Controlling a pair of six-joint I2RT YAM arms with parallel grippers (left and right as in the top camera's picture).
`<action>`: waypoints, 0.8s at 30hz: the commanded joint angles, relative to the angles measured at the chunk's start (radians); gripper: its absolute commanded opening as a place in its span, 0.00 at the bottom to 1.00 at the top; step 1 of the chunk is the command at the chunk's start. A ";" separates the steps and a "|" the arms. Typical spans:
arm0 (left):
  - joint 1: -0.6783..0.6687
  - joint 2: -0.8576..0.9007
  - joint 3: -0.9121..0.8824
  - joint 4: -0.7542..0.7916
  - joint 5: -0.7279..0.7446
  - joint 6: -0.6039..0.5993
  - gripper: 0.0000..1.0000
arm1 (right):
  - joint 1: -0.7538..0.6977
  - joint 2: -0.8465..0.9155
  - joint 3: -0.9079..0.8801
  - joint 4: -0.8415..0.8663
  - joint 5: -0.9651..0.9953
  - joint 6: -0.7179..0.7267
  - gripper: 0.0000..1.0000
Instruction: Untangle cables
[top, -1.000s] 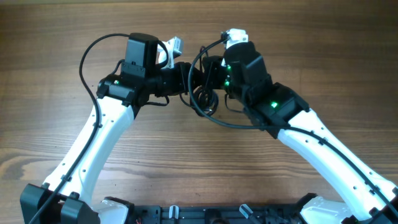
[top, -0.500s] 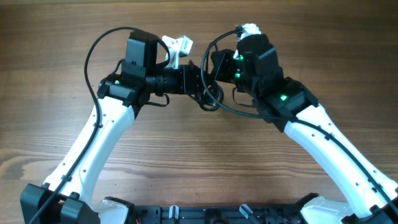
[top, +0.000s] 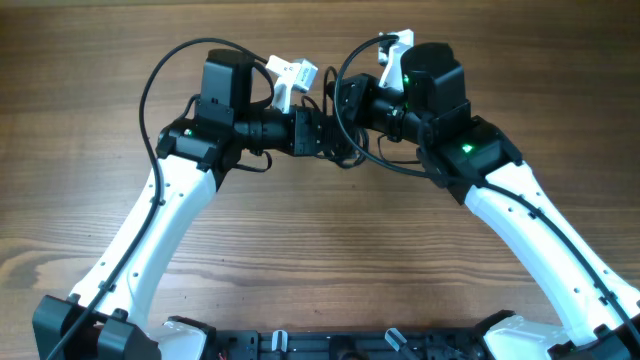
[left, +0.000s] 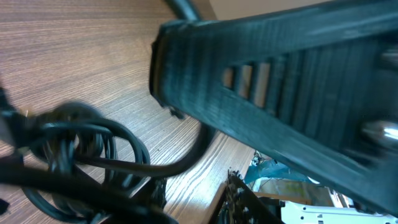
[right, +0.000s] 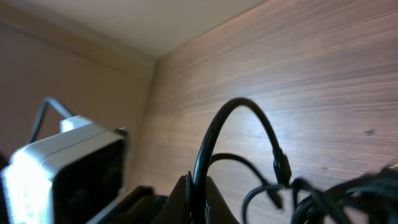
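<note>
Arms angled inward, wrists meeting; right jaws pinching cables, left jaws' width unclear.

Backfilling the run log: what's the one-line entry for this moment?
right gripper: shut on cables | left gripper: at bundle, grip unclear | cables: bunched between both

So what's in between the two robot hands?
A tangled bunch of black cables sits between the left gripper and right gripper, seen from overhead.
</note>
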 joint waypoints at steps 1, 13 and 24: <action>-0.003 -0.002 0.011 0.007 -0.046 0.024 0.32 | 0.008 0.002 0.024 0.011 -0.138 0.042 0.04; 0.038 -0.002 0.011 0.001 -0.064 0.024 0.41 | -0.092 0.002 0.024 -0.052 -0.200 0.060 0.04; 0.018 -0.002 0.011 0.016 -0.074 0.024 0.45 | -0.091 0.002 0.024 -0.048 -0.263 0.096 0.04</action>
